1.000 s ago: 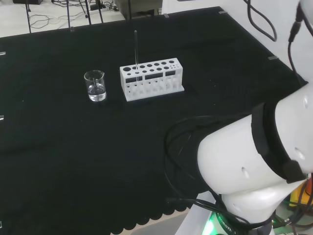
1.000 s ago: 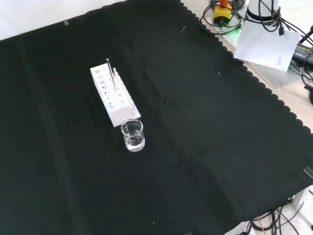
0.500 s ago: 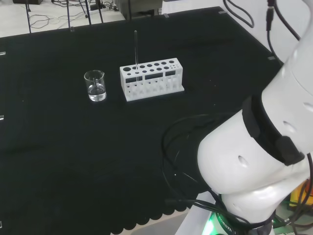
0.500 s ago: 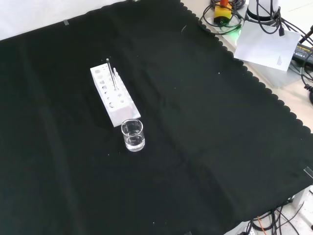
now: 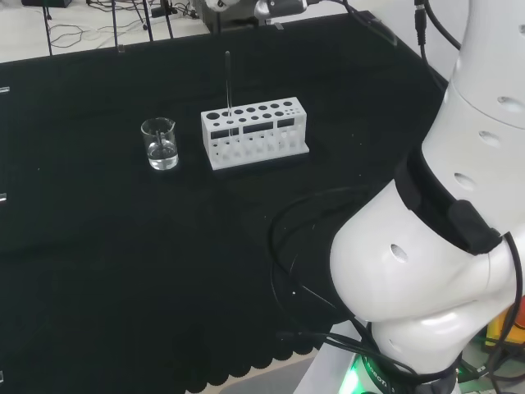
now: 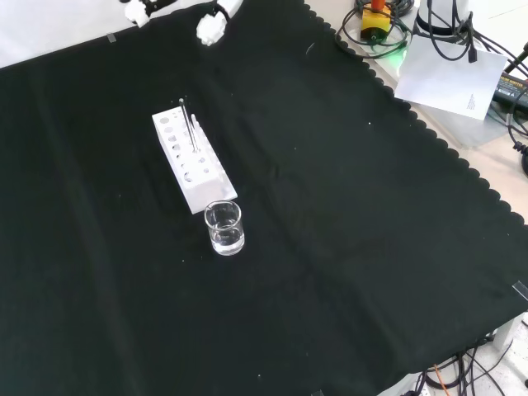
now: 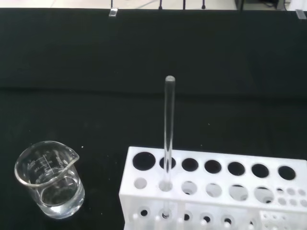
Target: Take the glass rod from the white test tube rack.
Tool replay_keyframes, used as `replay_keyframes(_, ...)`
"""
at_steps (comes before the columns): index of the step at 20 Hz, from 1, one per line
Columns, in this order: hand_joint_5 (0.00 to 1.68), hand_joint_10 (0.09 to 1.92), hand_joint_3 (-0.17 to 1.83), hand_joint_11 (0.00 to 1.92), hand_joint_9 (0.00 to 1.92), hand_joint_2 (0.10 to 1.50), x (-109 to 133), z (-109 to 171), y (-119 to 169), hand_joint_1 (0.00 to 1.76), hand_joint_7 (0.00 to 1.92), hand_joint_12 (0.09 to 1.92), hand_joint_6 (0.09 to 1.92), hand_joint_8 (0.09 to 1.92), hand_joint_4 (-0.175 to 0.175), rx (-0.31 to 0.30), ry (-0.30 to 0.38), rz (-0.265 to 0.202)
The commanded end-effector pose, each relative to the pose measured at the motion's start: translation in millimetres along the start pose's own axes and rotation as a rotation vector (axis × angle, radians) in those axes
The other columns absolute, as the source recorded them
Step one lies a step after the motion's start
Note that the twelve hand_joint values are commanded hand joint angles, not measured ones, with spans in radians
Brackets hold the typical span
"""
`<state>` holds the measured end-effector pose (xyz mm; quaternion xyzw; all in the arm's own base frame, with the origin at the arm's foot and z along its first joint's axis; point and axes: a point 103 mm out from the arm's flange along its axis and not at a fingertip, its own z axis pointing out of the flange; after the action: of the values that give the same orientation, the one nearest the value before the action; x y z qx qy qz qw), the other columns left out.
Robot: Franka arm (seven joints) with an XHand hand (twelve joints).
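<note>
Arm is swinging down, hand (image 6: 213, 27) now entering front view's top, finger state unclear | rod (image 7: 168, 134) standing upright in rack (image 7: 216, 191) beside beaker (image 7: 48, 179) | step: approaching | next: descending over rod, pinching its top.

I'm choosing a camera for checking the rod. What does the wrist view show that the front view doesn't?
The wrist view shows the glass rod close up: its rounded top, and its shaft passing through a hole near one end of the white rack. The front view shows the hand above the rack, plus most of the cloth. Both show rod, rack and the beaker with clear liquid.
</note>
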<state>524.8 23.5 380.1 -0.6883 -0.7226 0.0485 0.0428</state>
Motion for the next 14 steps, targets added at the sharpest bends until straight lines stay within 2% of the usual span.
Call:
replay_keyframes(1,0.00,0.09,-0.04,0.03,0.00,1.21,-18.7,56.4,39.2,0.53,0.00,0.09,0.09,0.09,-0.169,0.010,0.004,-0.014)
replay_keyframes(5,0.00,0.09,-0.03,0.04,0.00,1.21,-21.2,81.3,44.5,0.52,0.00,0.09,0.09,0.09,-0.172,0.024,-0.002,-0.010)
replay_keyframes(10,0.00,0.09,-0.03,0.04,0.01,1.22,-20.8,97.3,47.9,0.51,0.00,0.09,0.09,0.09,-0.175,0.028,-0.006,-0.005)
replay_keyframes(11,0.00,0.09,-0.04,0.03,0.01,1.22,-20.0,100.4,48.0,0.50,0.00,0.11,0.09,0.09,-0.174,0.024,-0.010,-0.005)
replay_keyframes(14,0.00,0.09,-0.05,0.00,0.06,1.23,-19.5,109.4,46.6,0.49,0.00,0.39,0.09,0.09,-0.175,0.037,-0.030,-0.004)
